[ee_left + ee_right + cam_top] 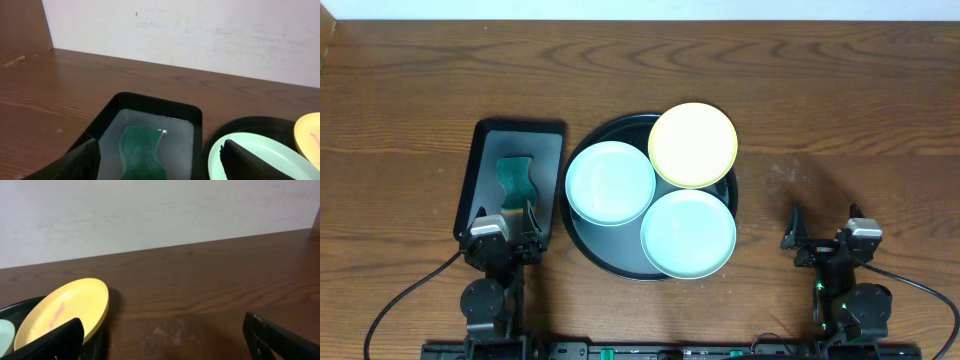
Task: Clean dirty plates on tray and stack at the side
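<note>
Three small round smooth plates (611, 183) crowd the large round black tray (592, 246); the pale yellow plate (693, 145) overhangs its rim, so a nudge could tip it. Left end effector (507, 212) and right end effector (825, 228) gape, empty.

Dark wooden table (410, 60) with round black tray (592, 247) (middle) just beside smaller rectangular black tray (483, 150)

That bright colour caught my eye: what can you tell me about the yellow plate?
The yellow plate is small, round, smooth and plastic-looking, with a shallow raised edge. It sits tilted at the far right of the round black tray, overhanging its rim, its edge meeting both mint-green plates. A pink smear marks its face.
</note>
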Motion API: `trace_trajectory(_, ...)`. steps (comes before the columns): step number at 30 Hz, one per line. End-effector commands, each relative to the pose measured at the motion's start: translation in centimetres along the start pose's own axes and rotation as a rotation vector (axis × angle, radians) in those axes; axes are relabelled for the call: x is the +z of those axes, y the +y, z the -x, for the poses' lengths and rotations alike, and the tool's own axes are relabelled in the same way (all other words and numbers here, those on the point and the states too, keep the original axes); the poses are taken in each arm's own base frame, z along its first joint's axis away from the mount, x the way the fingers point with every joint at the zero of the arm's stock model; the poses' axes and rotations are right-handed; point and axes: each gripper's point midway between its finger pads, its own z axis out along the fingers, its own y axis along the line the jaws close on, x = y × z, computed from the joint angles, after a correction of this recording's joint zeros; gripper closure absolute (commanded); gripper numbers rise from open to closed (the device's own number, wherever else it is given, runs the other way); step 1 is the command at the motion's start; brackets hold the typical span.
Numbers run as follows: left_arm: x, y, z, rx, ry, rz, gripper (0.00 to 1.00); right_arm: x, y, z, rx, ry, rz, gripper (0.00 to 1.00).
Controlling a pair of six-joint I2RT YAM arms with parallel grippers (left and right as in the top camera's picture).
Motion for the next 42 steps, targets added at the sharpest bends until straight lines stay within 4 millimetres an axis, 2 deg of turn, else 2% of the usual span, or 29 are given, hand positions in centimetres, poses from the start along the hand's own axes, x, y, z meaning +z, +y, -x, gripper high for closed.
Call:
trace_trajectory(1, 0.1, 0.2, -1.7, 0.024, 0.05, 0.009, 0.23, 0.0, -0.4, -0.1, 0.001, 0.004, -0.018, 0.01)
trace_trajectory(22, 0.1, 0.2, -1.7, 0.024, 0.05, 0.008, 0.23, 0.0, -0.4, -0.1, 0.005, 0.003, -0.013, 0.01)
trace_trajectory(25, 0.1, 0.1, -1.6, 0.022, 0.045, 0.002, 0.23, 0.0, 0.8, 0.0, 0.029, 0.001, 0.056, 0.01)
trace_trajectory(28, 0.0, -1.2, -1.4, 0.021, 0.043, -0.073, 0.22, -0.2, 2.6, 0.4, 0.026, -0.008, 0.158, 0.01)
trace_trajectory(30, -0.2, -2.4, -0.9, 0.02, 0.051, -0.14, 0.23, -0.5, 3.7, 1.1, 0.022, -0.026, 0.22, 0.01)
trace_trajectory(36, -0.6, -2.9, 1.9, 0.015, 0.112, -0.141, 0.23, -0.7, 4.6, 4.1, 0.021, -0.022, 0.249, 0.01)
trace_trajectory(42, -0.3, -3.5, 5.6, 0.01, 0.297, -0.134, 0.22, 1.0, 6.1, 8.1, -0.007, 0.069, 0.287, 0.01)
